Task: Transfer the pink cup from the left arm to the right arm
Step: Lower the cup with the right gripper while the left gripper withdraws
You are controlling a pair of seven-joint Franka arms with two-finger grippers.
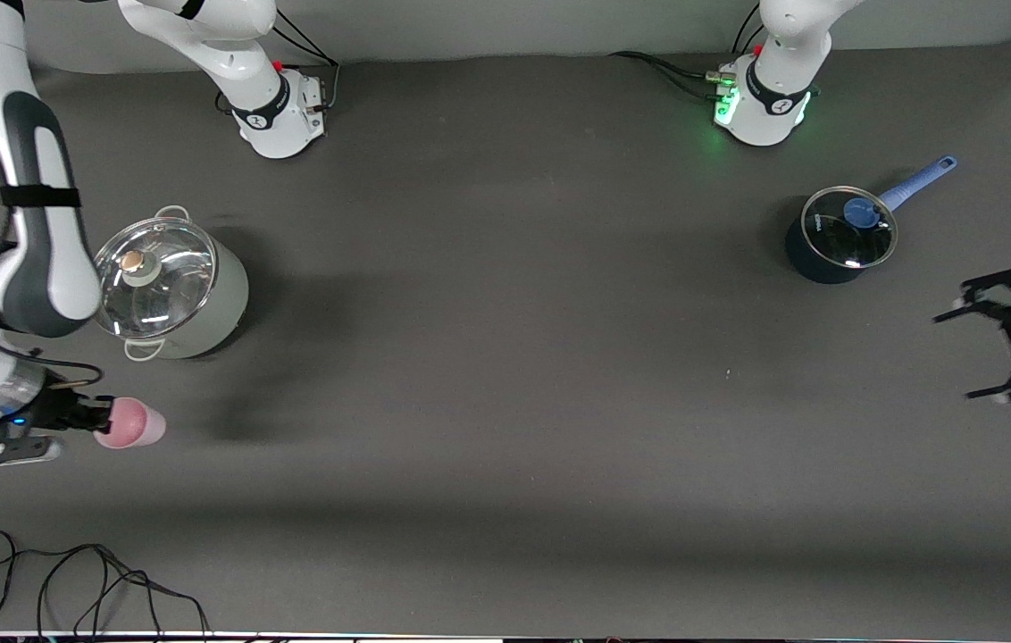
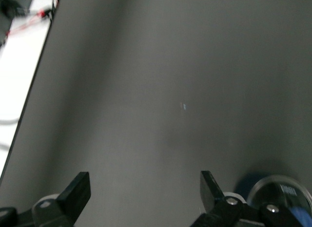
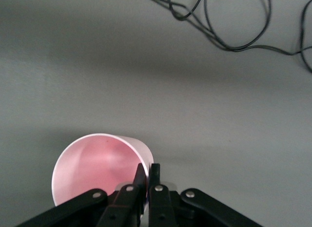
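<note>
The pink cup (image 1: 132, 423) is held by its rim in my right gripper (image 1: 104, 418), over the table at the right arm's end, beside the steel pot. In the right wrist view one finger is inside the cup (image 3: 97, 163) and the other is outside, and the right gripper (image 3: 147, 171) is shut on the rim. My left gripper (image 1: 956, 355) is open and empty over the left arm's end of the table, by the view's edge. In the left wrist view the left gripper (image 2: 144, 188) shows only bare table between its spread fingers.
A steel pot with a glass lid (image 1: 168, 284) stands beside the right arm. A dark blue saucepan with a glass lid and blue handle (image 1: 838, 234) stands near the left arm's base, also in the left wrist view (image 2: 280, 193). A loose black cable (image 1: 95, 572) lies near the front edge.
</note>
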